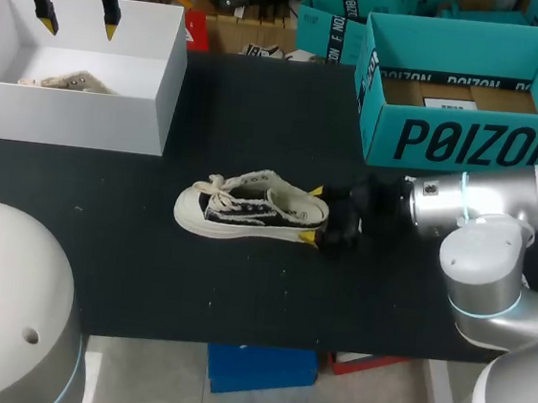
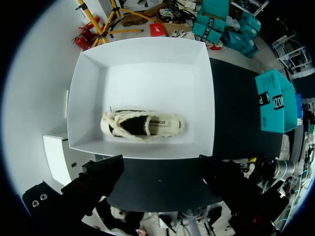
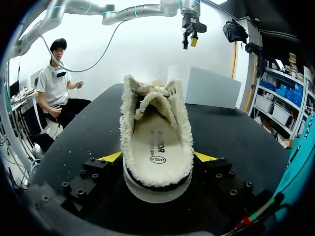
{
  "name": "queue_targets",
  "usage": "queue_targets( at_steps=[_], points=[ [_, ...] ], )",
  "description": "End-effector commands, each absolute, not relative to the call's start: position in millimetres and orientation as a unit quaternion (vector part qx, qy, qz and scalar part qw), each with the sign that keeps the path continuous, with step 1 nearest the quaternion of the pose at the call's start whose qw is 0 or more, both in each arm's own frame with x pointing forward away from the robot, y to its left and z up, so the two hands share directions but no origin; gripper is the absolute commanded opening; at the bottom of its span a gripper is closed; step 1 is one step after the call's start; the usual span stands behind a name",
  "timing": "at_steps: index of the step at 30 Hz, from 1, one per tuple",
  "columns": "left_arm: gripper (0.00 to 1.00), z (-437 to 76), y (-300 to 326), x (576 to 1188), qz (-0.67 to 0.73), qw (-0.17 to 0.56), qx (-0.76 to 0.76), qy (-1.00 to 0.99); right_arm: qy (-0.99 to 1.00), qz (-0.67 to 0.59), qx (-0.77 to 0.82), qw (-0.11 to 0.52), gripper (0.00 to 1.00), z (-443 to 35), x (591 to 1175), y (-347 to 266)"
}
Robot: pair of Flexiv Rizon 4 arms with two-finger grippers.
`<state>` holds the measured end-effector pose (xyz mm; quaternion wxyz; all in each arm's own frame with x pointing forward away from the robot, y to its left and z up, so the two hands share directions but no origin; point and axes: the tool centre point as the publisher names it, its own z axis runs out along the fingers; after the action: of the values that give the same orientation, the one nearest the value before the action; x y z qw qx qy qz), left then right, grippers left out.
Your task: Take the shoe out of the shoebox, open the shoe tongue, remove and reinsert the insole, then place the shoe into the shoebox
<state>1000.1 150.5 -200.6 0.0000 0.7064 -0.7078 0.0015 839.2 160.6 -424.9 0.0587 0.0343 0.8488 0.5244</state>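
Note:
A black low shoe (image 1: 244,207) with a cream fleece lining and cream laces lies on its sole in the middle of the black table, toe toward the left. My right gripper (image 1: 313,213) is at its heel, one yellow tip against each side. In the right wrist view the shoe (image 3: 156,142) fills the space between the fingers of that gripper (image 3: 157,157), insole and tongue in sight. My left gripper (image 1: 77,20) hangs open above the white shoebox (image 1: 114,123). Seen from its wrist, the left gripper (image 2: 160,172) is high over the box wall (image 2: 202,98), nothing between its fingers.
A second matching shoe (image 2: 142,125) lies inside the white shoebox, also seen in the head view as a shoe (image 1: 70,80). A teal cardboard box (image 1: 468,141) stands open at the back right. Bare black tabletop (image 1: 240,295) stretches in front of the shoe.

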Motion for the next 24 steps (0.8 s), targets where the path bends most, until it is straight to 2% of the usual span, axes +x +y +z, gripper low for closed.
queue_targets(
  at_steps=[1, 11, 14, 24],
  points=[
    [1.0, -200, 150, 1000, 0.001, 0.0, 0.707, -0.708, 0.85, 0.523, 0.034, 0.056, 0.0, -425, 842, 161],
    [1.0, -200, 150, 1000, 0.001, 0.0, 0.707, -0.708, 0.85, 0.523, 0.034, 0.056, 0.0, -425, 842, 161],
    [1.0, -193, 142, 996, -0.02, -0.021, 0.705, -0.709, 0.85, 0.523, 0.034, 0.056, 0.0, -425, 842, 161],
    [1.0, -174, 76, 954, -0.077, -0.07, 0.682, -0.724, 0.85, 0.523, 0.034, 0.056, 0.0, -425, 842, 161]
  ],
)
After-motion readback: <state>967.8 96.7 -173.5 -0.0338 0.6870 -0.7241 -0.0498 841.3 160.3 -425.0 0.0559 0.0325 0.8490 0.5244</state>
